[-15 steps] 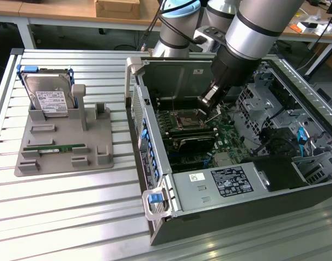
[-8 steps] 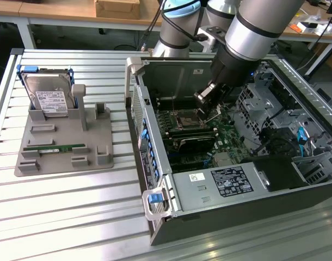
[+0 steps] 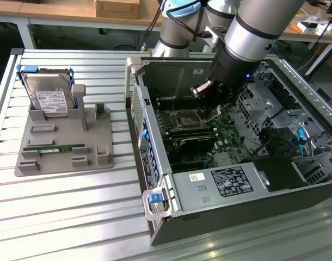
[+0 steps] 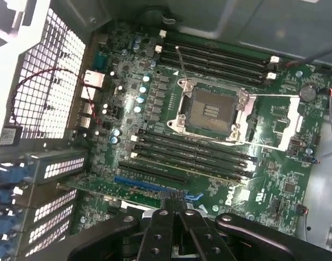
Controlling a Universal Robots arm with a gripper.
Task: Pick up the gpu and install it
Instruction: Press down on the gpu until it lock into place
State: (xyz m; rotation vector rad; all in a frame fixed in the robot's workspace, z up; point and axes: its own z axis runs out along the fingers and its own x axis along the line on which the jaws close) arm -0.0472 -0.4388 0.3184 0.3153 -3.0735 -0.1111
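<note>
My gripper [image 3: 205,91] is inside the open computer case [image 3: 155,163], over the motherboard near the CPU socket [image 3: 188,118]. In the wrist view the gripper [image 4: 174,207] is shut. The gpu [image 4: 128,199] shows as a thin green-edged card running from the black fingertips [image 4: 161,217] toward the perforated rear slot covers [image 4: 54,166]. It lies right beside the blue expansion slot [image 4: 149,186]; I cannot tell whether it is seated in a slot.
A grey holder tray [image 3: 62,163] at the exterior view's left carries a silver hard drive [image 3: 49,98] and a green memory stick [image 3: 54,148]. Memory slots [image 4: 193,155] lie between socket and blue slot. The power supply [image 3: 231,182] and drive cages [image 3: 296,136] crowd the case.
</note>
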